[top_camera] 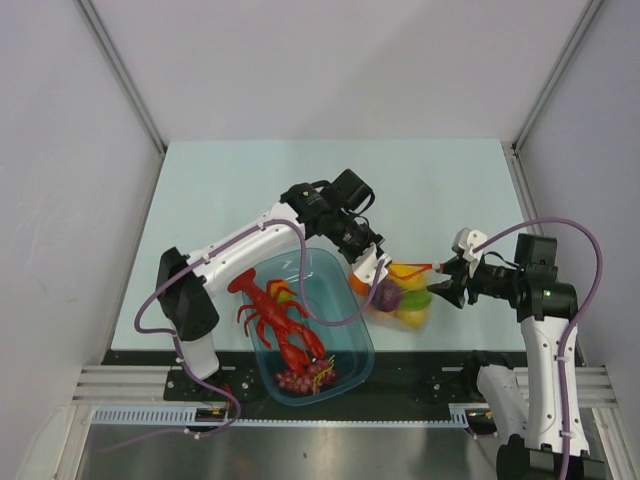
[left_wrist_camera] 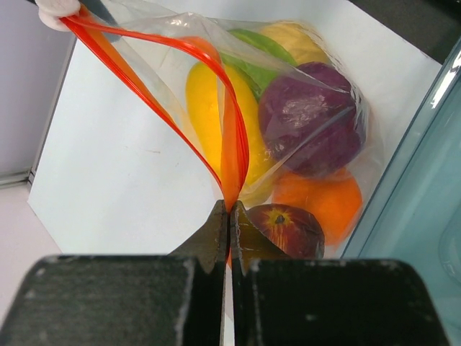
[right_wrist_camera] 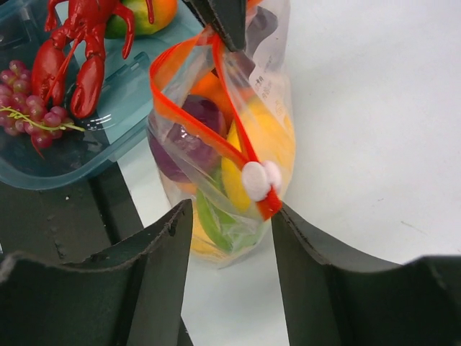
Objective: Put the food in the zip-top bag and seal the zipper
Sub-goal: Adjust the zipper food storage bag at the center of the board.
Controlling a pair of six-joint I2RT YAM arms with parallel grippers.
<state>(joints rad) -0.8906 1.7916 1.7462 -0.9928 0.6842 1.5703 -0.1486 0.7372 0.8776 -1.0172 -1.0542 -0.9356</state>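
Observation:
The clear zip-top bag hangs above the table between my two grippers, holding several toy fruits. In the left wrist view I see a purple piece, an orange, a peach, a yellow piece and a green leaf. My left gripper is shut on one end of the red zipper. The two zipper strips stand apart in a loop. My right gripper is open, with the zipper's white slider just beyond its right fingertip.
A translucent blue tub stands at the near edge, left of the bag. It holds a red toy lobster and a bunch of purple grapes. The tub's wall is close to the bag.

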